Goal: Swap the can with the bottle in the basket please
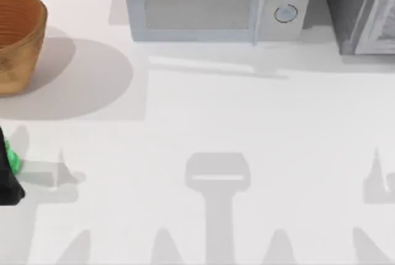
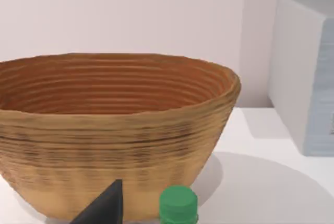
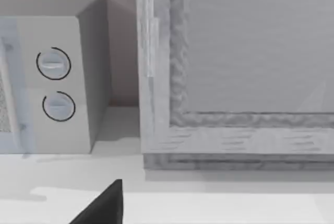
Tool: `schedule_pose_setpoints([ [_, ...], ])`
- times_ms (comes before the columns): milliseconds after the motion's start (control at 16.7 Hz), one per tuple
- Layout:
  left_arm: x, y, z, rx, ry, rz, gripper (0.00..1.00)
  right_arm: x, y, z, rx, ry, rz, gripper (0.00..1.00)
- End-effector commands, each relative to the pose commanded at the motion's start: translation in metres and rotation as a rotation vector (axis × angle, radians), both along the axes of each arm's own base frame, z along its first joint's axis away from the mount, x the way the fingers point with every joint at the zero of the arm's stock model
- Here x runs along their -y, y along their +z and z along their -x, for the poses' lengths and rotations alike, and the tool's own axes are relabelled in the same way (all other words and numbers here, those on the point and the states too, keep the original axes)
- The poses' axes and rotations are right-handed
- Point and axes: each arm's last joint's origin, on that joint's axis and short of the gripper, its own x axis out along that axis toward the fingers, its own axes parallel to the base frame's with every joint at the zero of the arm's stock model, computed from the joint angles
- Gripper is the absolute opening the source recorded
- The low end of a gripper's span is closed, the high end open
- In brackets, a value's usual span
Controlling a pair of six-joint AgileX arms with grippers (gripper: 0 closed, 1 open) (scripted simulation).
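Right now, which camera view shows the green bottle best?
The left wrist view shows the bottle best: its green cap stands clear, in front of the basket, beside a dark finger of the left gripper. The top view catches just a green sliver at the table's left edge.

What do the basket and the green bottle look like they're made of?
The basket looks like woven wicker, matte orange-brown, with ribbed coils running around its walls. The green bottle, beside the left gripper's finger, looks like plastic: a bright green, smooth, softly shaded cap. Its body is barely in view.
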Motion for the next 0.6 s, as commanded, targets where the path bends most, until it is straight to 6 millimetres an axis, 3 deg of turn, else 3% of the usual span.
schedule_pose_setpoints([
  [300, -0.001, 0.006, -0.001, -0.047, 0.014, -0.005, 1.00, 0.000, 0.000, 0.000, 0.000, 0.000, 0.000, 1.00],
  [600, -0.006, 0.049, -0.013, -0.223, 0.037, -0.029, 1.00, 0.000, 0.000, 0.000, 0.000, 0.000, 0.000, 1.00],
])
